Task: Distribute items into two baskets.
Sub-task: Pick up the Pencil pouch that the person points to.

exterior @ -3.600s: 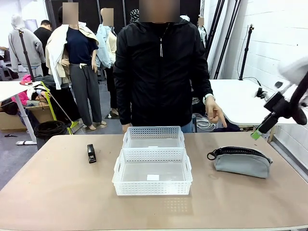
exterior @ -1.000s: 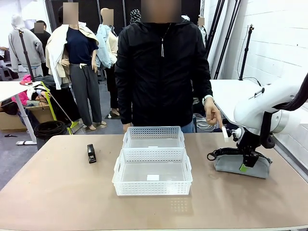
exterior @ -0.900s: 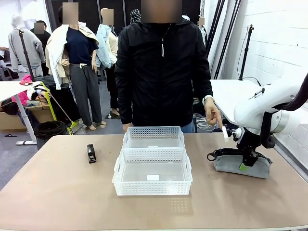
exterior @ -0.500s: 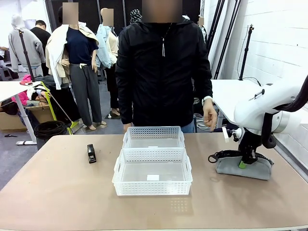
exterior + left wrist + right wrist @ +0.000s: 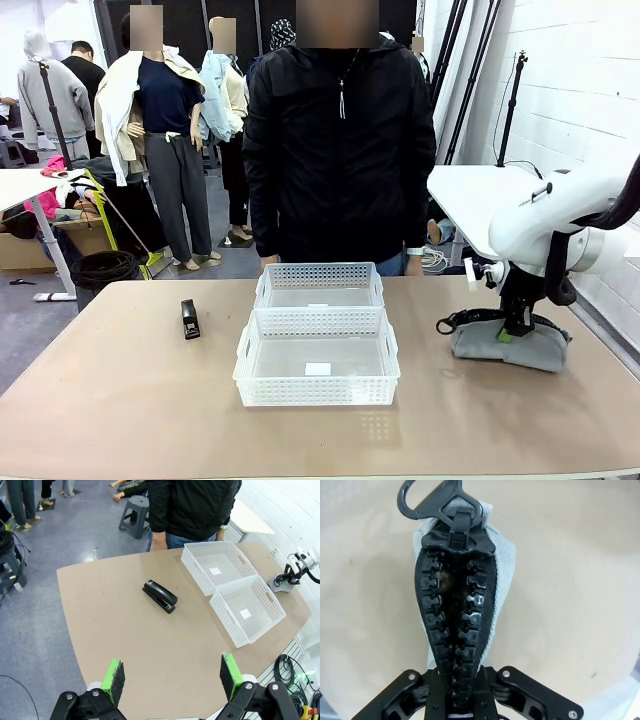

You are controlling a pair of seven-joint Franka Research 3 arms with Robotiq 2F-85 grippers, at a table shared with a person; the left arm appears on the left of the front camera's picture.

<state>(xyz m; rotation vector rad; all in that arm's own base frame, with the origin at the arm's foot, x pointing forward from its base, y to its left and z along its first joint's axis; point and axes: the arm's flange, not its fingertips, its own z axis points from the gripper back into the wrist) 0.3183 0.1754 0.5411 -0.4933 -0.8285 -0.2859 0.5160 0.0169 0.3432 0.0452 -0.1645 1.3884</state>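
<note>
A grey pouch point(image 5: 520, 346) with a black zipper top lies on the table's right side. My right gripper point(image 5: 508, 332) comes down on it from above and is shut on the zipper ridge point(image 5: 456, 605), which is pinched between the fingers in the right wrist view. The grey fabric point(image 5: 502, 555) spreads on both sides of the zipper. A black stapler point(image 5: 189, 319) lies left of the two white lattice baskets, one near point(image 5: 318, 383) and one far point(image 5: 318, 274), both empty. My left gripper point(image 5: 170, 672) hangs open high above the table, with the stapler point(image 5: 160, 596) far below.
A person in a black jacket stands at the far edge behind the baskets, a hand point(image 5: 413, 264) low at the table's rim. Bare tabletop point(image 5: 120, 400) surrounds the stapler and lies in front of the baskets. A white side table point(image 5: 470, 195) stands beyond the right arm.
My right gripper has shut on the pouch's zipper ridge, bunching the top. The person's pointing hand has dropped to the table edge. The left arm has not moved.
</note>
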